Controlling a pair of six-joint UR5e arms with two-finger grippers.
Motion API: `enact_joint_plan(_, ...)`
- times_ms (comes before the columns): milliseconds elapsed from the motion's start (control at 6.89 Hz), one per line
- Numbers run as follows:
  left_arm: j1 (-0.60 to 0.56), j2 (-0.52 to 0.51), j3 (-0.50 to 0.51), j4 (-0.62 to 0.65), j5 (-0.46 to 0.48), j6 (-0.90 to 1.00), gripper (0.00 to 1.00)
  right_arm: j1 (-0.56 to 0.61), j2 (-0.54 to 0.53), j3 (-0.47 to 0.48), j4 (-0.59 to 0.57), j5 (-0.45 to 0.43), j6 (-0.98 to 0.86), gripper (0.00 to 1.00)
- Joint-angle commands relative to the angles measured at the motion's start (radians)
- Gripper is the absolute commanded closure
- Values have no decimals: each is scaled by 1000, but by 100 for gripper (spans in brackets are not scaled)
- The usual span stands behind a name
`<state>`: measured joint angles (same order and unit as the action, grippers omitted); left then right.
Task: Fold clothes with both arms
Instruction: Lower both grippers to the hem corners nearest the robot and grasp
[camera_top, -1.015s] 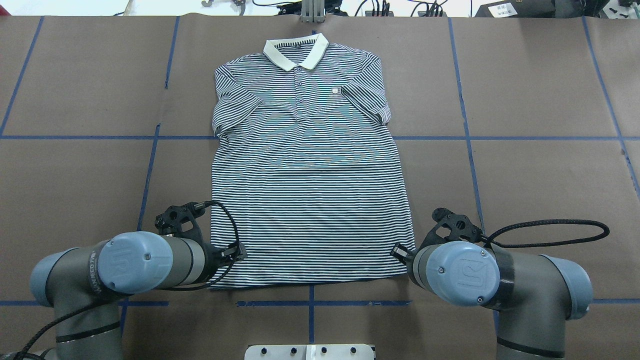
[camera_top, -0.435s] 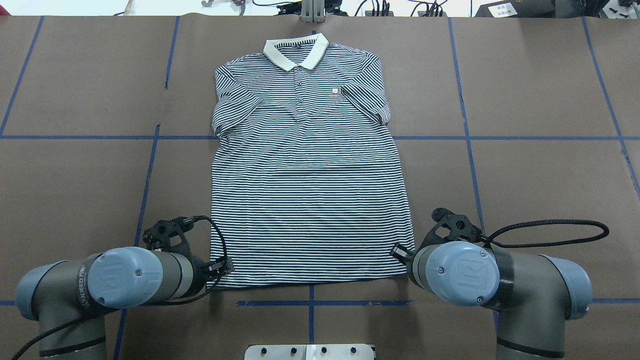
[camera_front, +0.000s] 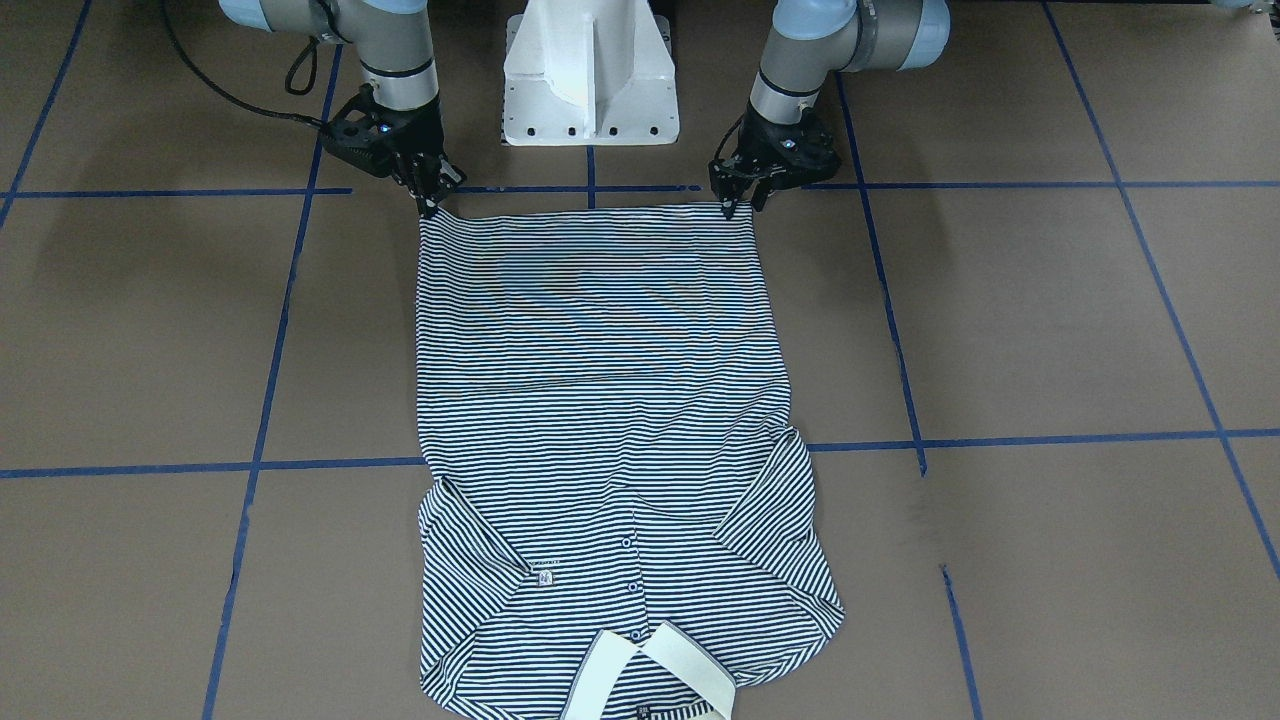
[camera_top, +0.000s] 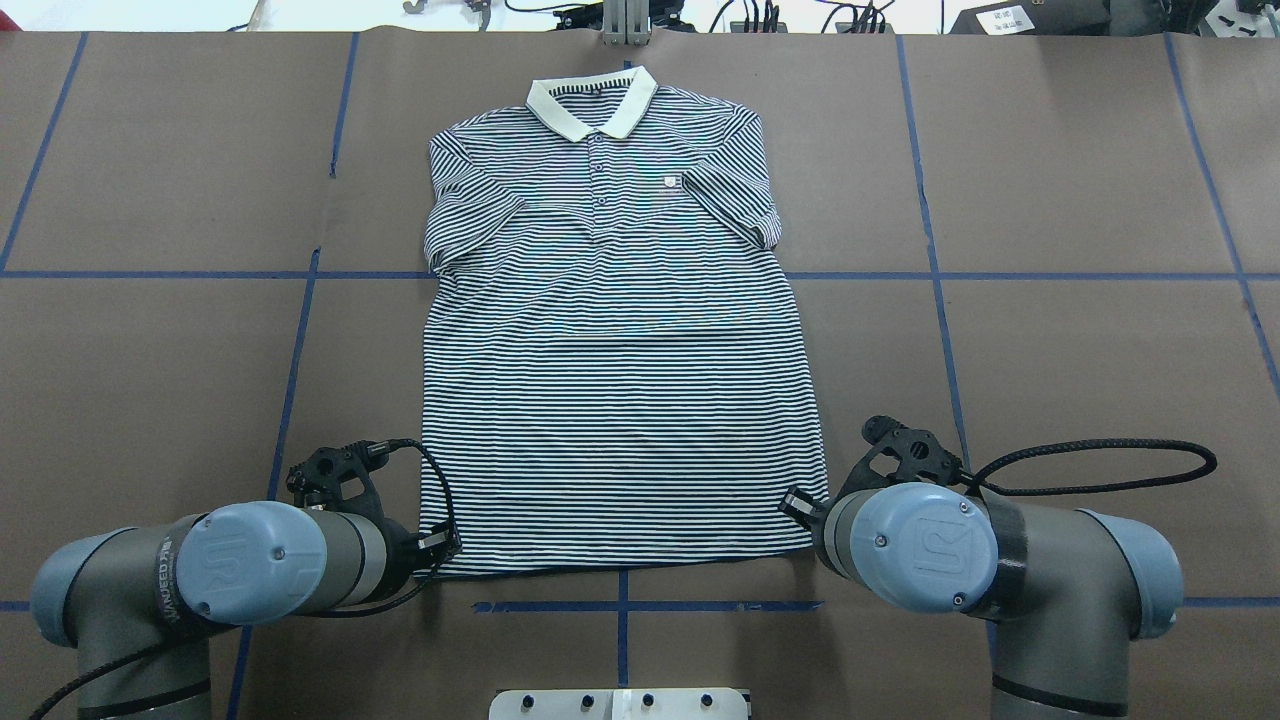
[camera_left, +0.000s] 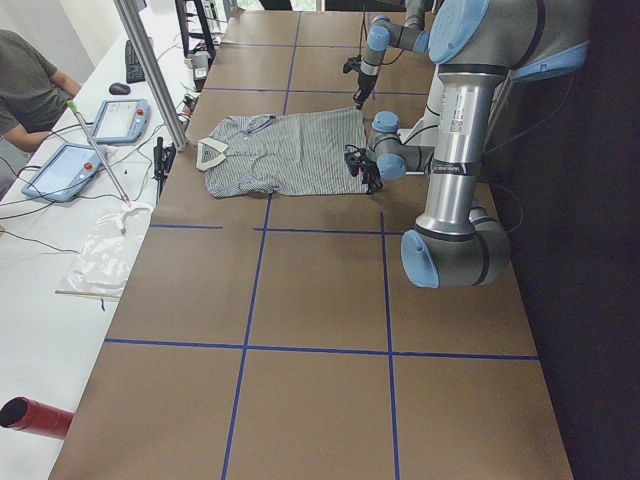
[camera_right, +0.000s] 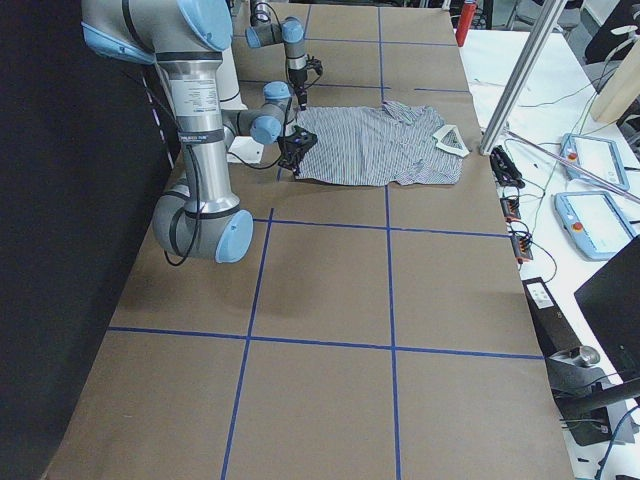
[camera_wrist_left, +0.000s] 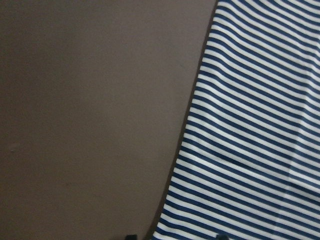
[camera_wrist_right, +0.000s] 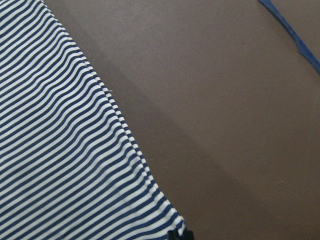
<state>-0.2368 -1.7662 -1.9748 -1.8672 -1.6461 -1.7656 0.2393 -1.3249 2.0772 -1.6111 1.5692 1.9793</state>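
The striped polo shirt (camera_top: 615, 380) lies flat, face up, with its cream collar (camera_top: 592, 105) at the far side and the hem toward me. In the front-facing view my left gripper (camera_front: 741, 205) stands open at the hem's right corner. The left wrist view shows the shirt's side edge (camera_wrist_left: 187, 150) running between the two finger tips. My right gripper (camera_front: 428, 205) is shut on the hem's other corner, and its tip (camera_wrist_right: 177, 235) sits right on the striped cloth (camera_wrist_right: 65, 165). From overhead, both grippers are visible beyond the wrists.
Brown paper with blue tape lines (camera_top: 620, 606) covers the table. The white pedestal base (camera_front: 590, 70) stands just behind the hem. A metal post (camera_top: 625, 20) rises beyond the collar. A person sits at a side desk with tablets (camera_left: 120, 120).
My left arm has drawn back toward the base and outward, from over the lower shirt to the hem's corner. The right arm and the shirt have not moved.
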Motion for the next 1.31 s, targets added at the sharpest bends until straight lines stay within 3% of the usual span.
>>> enact_joint_plan(0,1,17,-13,0,0,2,100,1,0,-2,0,0,-1,100)
enact_joint_plan(725,7,80,-143,6,-12,0,100,-20,-42,63,-3,31,13,100)
enact_joint_plan(1160,101,80,-287,141,-12,-52,100,-144,-122,191,-9,20,135,100)
